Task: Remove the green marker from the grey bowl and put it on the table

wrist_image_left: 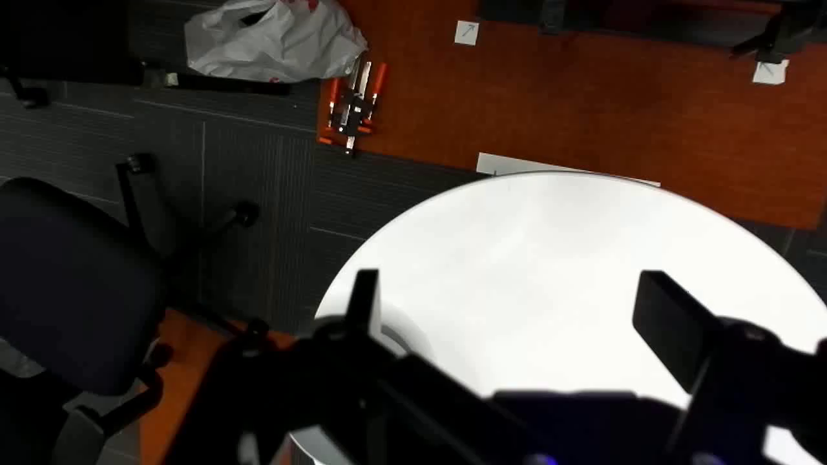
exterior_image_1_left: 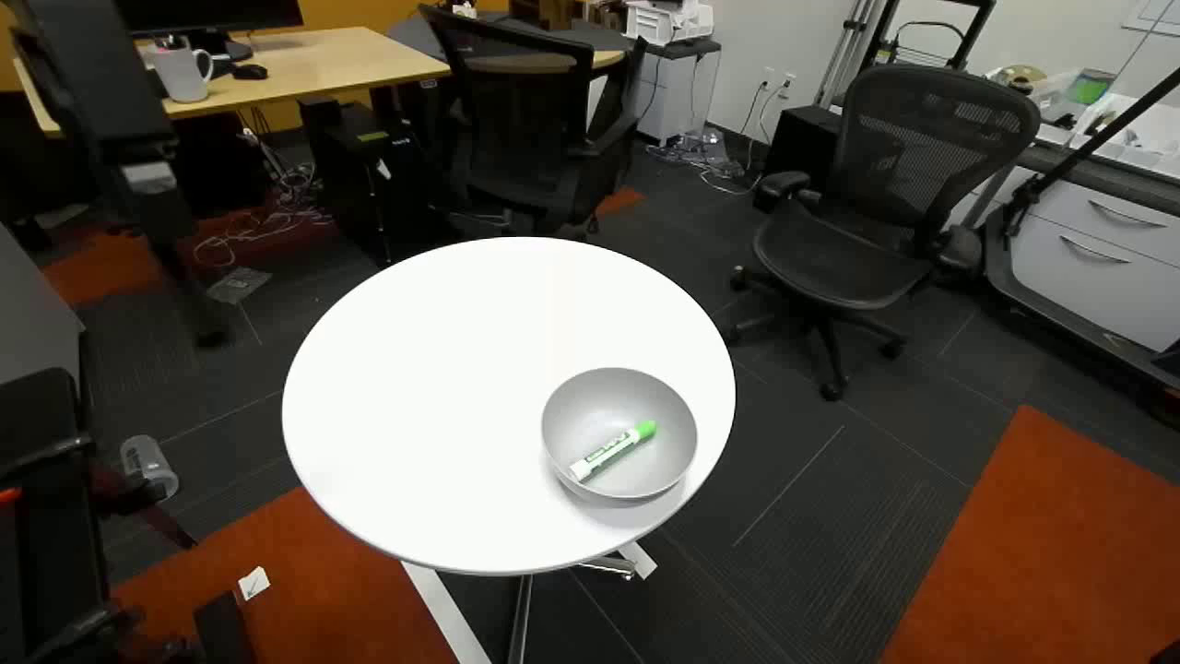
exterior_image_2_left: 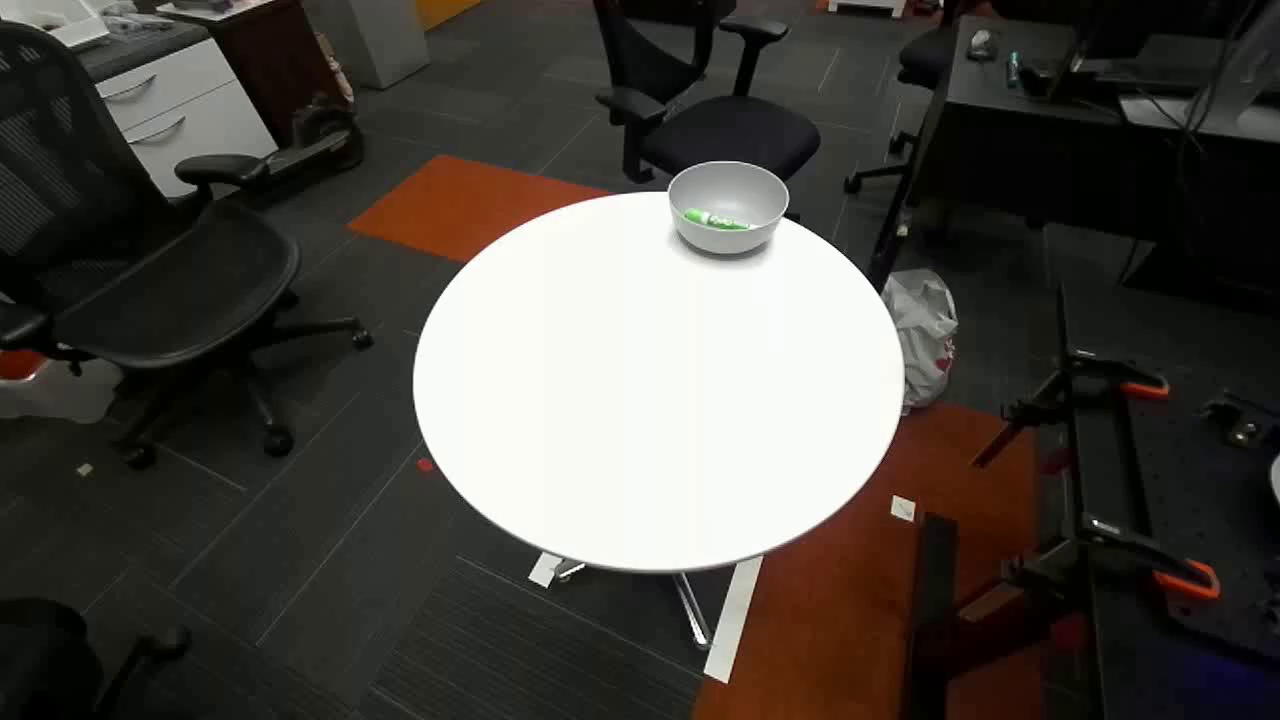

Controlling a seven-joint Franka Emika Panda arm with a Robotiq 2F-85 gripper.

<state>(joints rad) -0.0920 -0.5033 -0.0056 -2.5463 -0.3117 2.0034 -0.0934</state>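
The green marker [exterior_image_1_left: 613, 450], white-bodied with a bright green cap, lies inside the grey bowl [exterior_image_1_left: 613, 392]. Both show in an exterior view, marker [exterior_image_2_left: 715, 220] and bowl [exterior_image_2_left: 725, 243]. The bowl stands upright near the edge of the round white table [exterior_image_1_left: 433, 387], also in view here [exterior_image_2_left: 650, 400]. In the wrist view my gripper [wrist_image_left: 508, 284] is open and empty above the table [wrist_image_left: 517, 245]. The bowl [wrist_image_left: 391, 341] is mostly hidden behind the finger at the left; the marker is hidden there. I can make out the gripper in one exterior view.
Black office chairs [exterior_image_1_left: 922, 148] [exterior_image_2_left: 730, 130] stand round the table. A wooden desk [exterior_image_1_left: 341, 65] with a white mug [exterior_image_1_left: 184, 74] is behind. A black stand with orange-tipped clamps [exterior_image_2_left: 1190, 580] is beside the table. A white plastic bag [wrist_image_left: 278, 42] lies on the floor.
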